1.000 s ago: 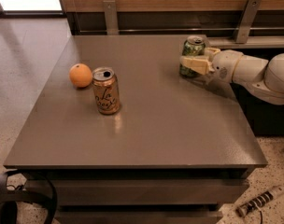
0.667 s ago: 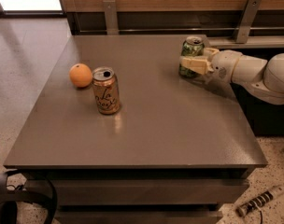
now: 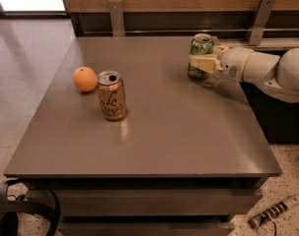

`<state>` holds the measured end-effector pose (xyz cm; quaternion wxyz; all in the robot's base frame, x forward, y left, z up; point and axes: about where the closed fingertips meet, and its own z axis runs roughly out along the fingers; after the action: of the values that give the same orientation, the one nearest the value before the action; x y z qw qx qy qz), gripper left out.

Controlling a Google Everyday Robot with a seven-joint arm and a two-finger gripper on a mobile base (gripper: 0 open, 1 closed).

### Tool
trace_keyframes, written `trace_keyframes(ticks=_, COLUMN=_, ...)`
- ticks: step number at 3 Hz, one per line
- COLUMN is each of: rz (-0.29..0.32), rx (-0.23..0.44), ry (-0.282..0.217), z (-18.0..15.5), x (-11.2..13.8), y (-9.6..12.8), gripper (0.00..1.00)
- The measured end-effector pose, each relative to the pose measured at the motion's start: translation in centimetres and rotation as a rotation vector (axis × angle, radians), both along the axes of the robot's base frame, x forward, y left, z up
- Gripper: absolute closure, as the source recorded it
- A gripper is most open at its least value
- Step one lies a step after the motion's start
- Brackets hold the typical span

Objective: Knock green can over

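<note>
The green can (image 3: 200, 47) stands upright on the grey table (image 3: 154, 132), at the far right near the back edge. My gripper (image 3: 206, 62) reaches in from the right on its white arm (image 3: 267, 73). One pale finger (image 3: 202, 64) crosses the can's front and the other lies behind it. The gripper is shut on the green can, whose middle is hidden by the front finger.
An orange-tan can (image 3: 111, 95) stands upright at the table's left middle, with an orange (image 3: 84, 79) just left of it. A wooden wall with metal brackets (image 3: 116, 16) runs behind the table. A black cable (image 3: 21, 210) lies on the floor at lower left.
</note>
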<state>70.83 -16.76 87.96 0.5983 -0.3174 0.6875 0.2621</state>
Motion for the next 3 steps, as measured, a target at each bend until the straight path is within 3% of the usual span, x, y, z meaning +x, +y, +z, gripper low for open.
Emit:
trace_keyframes(ticks=1, rz=0.013, rx=-0.122, ry=0.035, z=2.0, x=0.4, y=0.4, gripper=1.00)
trace_keyframes(ticks=3, rz=0.002, rx=-0.377, ry=0.149, z=2.2, x=-1.2, y=-0.3, gripper=1.00)
